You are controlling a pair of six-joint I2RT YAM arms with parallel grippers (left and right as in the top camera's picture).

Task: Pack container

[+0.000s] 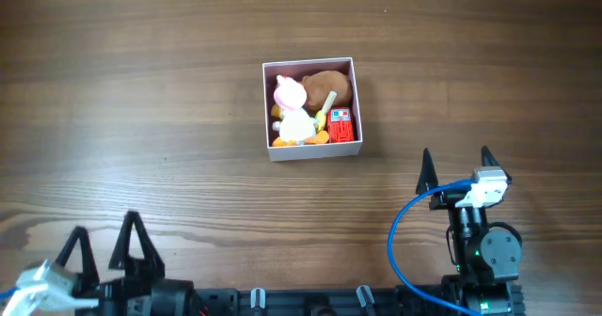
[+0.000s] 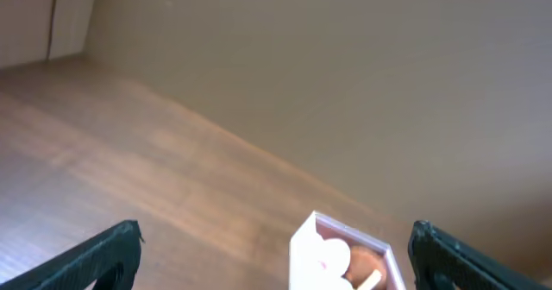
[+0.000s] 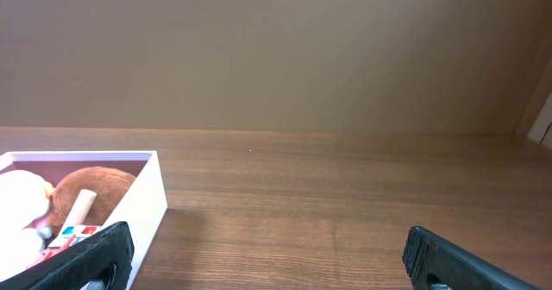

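Observation:
The container (image 1: 266, 109), a small white box with a pink inside, sits on the wooden table a little beyond the middle. It holds a white and pink toy figure (image 1: 293, 111), a brown plush (image 1: 335, 86) and a small red block (image 1: 340, 125). It also shows in the left wrist view (image 2: 302, 254) and in the right wrist view (image 3: 142, 205). My left gripper (image 1: 102, 233) is open and empty at the near left edge. My right gripper (image 1: 455, 165) is open and empty, near and to the right of the container.
The wooden table (image 1: 141, 90) stretches all around the container. A blue cable (image 1: 403, 224) loops beside the right arm. A brown wall (image 3: 276, 57) rises behind the table's far edge.

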